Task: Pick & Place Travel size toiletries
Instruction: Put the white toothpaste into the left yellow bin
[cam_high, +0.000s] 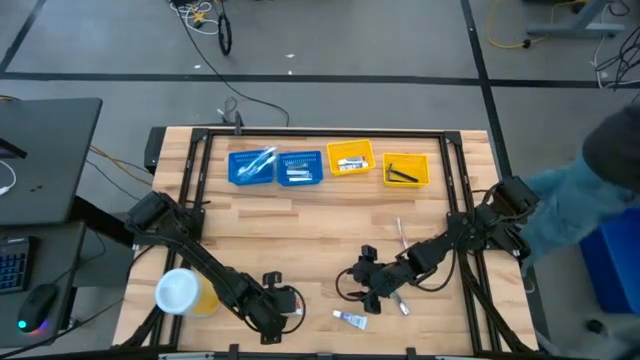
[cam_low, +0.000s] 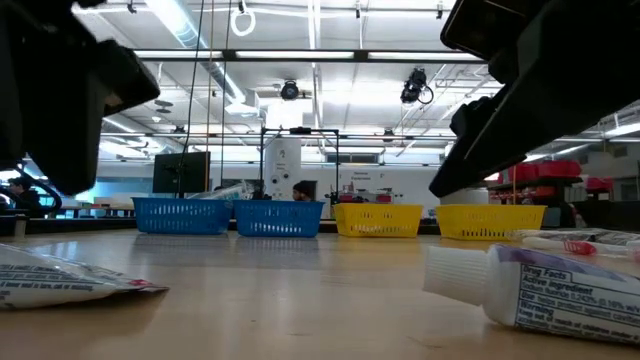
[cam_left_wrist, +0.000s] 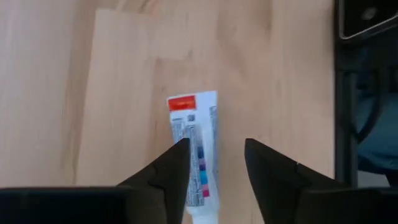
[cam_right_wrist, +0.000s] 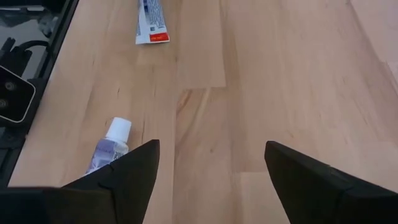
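A white toothpaste tube (cam_left_wrist: 194, 140) with a red crimped end lies flat on the table near its front edge. My left gripper (cam_left_wrist: 214, 158) hangs open over the tube's cap half, one finger on either side; in the high view this gripper (cam_high: 292, 308) is at the front middle. A second tube (cam_right_wrist: 111, 148) with a white cap lies to the right of the first (cam_high: 350, 318), just beside my right gripper (cam_right_wrist: 211, 162), which stands open over bare wood (cam_high: 362, 292). A third small item (cam_high: 400, 303) lies under the right arm.
Two blue trays (cam_high: 251, 167) (cam_high: 298, 167) and two yellow trays (cam_high: 350, 160) (cam_high: 406, 170) stand in a row at the far side, holding small items. A yellow tub with a white lid (cam_high: 180, 292) stands front left. A person (cam_high: 600, 190) is beyond the right edge.
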